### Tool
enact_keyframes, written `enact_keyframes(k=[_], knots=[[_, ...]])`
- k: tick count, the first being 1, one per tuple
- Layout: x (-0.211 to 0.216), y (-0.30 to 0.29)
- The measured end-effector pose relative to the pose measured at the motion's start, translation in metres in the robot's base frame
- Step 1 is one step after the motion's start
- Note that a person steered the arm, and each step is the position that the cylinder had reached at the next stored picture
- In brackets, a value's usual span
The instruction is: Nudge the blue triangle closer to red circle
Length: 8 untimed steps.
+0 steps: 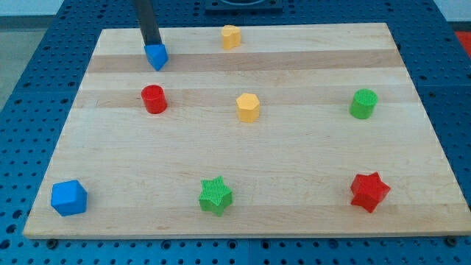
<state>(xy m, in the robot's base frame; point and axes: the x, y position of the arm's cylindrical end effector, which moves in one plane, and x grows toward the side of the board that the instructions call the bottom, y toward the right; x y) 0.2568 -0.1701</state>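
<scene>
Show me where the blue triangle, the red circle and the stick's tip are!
blue triangle [156,56], camera view, on its top face.
red circle [153,98], camera view, on its round body.
my tip [151,46], camera view, on the rod's very end, touching the blue triangle.

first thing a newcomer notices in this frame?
The dark rod coming down at the view's top left, my tip right at the small blue triangle block. Just below sits the red round block, apart from it. Other coloured blocks lie scattered over the pale wooden board.
</scene>
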Motion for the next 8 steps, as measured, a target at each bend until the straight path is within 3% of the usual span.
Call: enact_keyframes(k=[6, 8], knots=[[0.016, 0.000], [0.051, -0.007]])
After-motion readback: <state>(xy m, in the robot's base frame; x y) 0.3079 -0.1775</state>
